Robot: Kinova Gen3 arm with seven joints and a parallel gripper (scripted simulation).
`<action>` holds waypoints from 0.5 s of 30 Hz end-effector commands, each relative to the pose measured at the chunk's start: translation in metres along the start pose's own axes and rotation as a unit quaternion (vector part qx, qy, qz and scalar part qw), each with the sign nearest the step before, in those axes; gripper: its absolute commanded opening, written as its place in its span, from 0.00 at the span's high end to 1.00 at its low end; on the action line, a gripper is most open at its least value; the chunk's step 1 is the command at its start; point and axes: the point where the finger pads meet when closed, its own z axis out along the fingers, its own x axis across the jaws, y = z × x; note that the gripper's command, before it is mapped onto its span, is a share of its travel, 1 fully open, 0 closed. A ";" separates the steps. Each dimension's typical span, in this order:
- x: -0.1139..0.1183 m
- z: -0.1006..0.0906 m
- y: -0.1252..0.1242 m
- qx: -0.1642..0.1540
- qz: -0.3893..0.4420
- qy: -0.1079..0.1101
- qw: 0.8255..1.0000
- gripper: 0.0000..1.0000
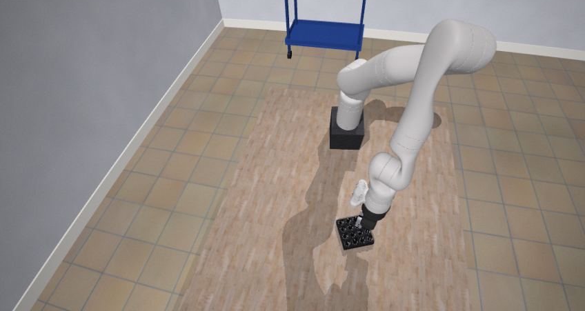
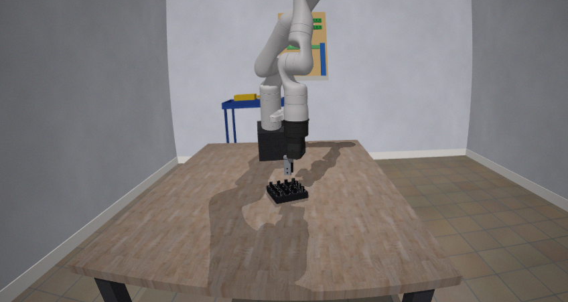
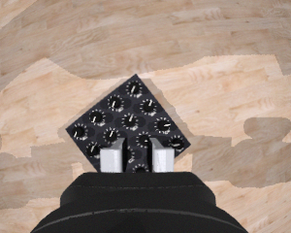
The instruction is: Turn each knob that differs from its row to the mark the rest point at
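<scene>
So the knob box (image 1: 356,244) (image 2: 289,199) (image 3: 77,125) is sitting below the claw (image 1: 359,227) (image 2: 288,175) (image 3: 137,149), on the table (image 1: 246,242) (image 2: 159,235) (image 3: 233,44); the claw is hovering partway open, gripping nothing; its fingers are looking skewed to the rows, and they're hiding some knobs; imo the step is lining up over one odd knob, so it's worth centring first, lowering straight, pinching lightly, then twisting without brushing neighbours.

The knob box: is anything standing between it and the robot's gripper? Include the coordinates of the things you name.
Nothing visible stands in the way: the gripper (image 2: 288,175) (image 3: 137,149) hovers above the knob box (image 1: 343,242) (image 2: 287,197) (image 3: 121,113), with only air between its fingertips and the knobs.
</scene>
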 end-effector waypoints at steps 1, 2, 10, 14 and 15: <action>-0.001 -0.005 -0.001 -0.009 -0.072 -0.005 0.997 0.54; -0.002 -0.006 -0.001 -0.009 -0.094 -0.006 0.996 0.54; -0.004 -0.010 0.003 -0.010 -0.210 -0.011 0.978 0.54; -0.005 -0.012 0.006 -0.010 -0.268 -0.014 0.963 0.54; -0.005 -0.012 0.007 -0.011 -0.280 -0.015 0.960 0.54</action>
